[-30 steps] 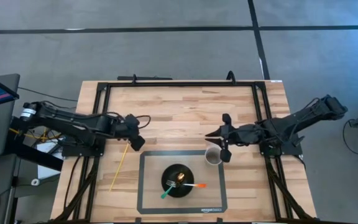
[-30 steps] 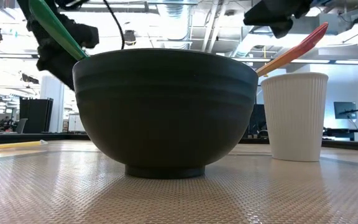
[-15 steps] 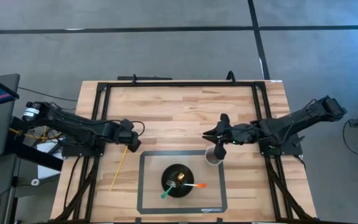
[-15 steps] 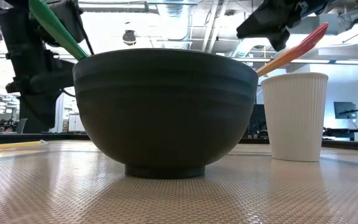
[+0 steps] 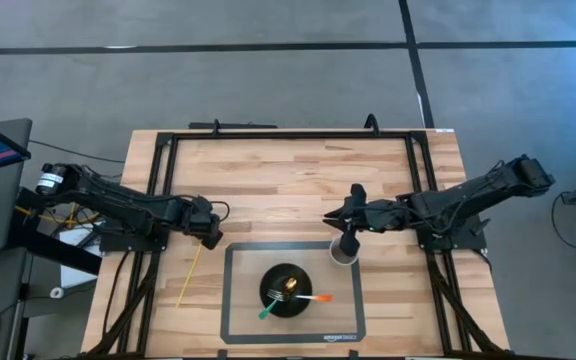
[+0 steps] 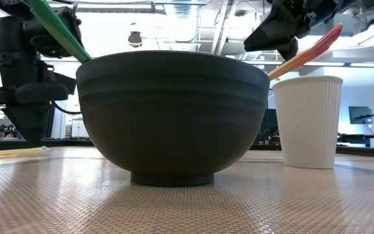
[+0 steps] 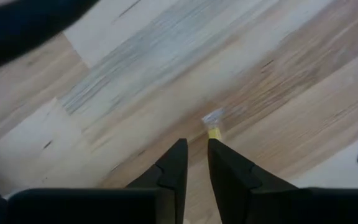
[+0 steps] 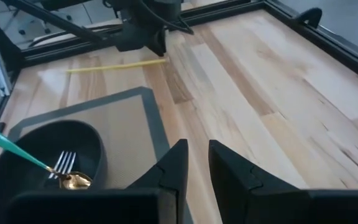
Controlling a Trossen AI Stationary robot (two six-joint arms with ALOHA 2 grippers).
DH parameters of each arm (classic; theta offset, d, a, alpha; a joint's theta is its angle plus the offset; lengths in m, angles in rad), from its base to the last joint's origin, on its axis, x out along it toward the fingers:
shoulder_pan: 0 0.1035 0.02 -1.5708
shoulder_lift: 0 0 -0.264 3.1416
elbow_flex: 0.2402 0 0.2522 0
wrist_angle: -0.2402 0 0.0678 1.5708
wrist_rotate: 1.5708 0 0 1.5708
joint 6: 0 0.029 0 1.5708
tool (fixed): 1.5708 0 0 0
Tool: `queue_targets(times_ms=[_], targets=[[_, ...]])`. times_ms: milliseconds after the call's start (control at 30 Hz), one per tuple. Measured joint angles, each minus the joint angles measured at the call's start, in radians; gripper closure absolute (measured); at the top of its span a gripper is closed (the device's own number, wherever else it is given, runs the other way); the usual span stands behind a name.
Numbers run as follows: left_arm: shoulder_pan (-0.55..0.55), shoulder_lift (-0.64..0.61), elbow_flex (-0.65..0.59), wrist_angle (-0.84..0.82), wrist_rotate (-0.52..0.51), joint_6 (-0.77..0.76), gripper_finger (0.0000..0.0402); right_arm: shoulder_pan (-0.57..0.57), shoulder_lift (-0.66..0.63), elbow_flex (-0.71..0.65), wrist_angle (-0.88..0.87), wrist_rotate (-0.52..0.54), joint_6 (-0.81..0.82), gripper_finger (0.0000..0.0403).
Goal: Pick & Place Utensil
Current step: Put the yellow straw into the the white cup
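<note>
Left wrist view: yellow utensil (image 7: pixel 214 132) just beyond the right-hand finger.

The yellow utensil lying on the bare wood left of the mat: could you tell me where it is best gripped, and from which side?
Grip the yellow utensil near its far end, from straight above. It lies flat on the table, long and thin, so fingers must straddle it across its width. The left gripper is already at that end, fingers narrowly apart with the tip just beyond the right-hand one.

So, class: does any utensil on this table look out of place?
Yes: the yellow utensil lies alone on the bare wood, off the mat, while the others sit in the black bowl. The left gripper sits at its end.
</note>
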State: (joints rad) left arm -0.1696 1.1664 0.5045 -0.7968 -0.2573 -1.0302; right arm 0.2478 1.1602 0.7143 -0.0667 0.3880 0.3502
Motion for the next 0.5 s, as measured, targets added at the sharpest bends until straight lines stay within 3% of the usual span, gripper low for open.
queue_targets(times_ms=[500], targets=[[0.0, 0.0, -0.015, 0.057, 0.047, 0.0, 0.03, 0.007, -0.002, 0.0, 0.0, -0.006, 0.003, 0.0345]])
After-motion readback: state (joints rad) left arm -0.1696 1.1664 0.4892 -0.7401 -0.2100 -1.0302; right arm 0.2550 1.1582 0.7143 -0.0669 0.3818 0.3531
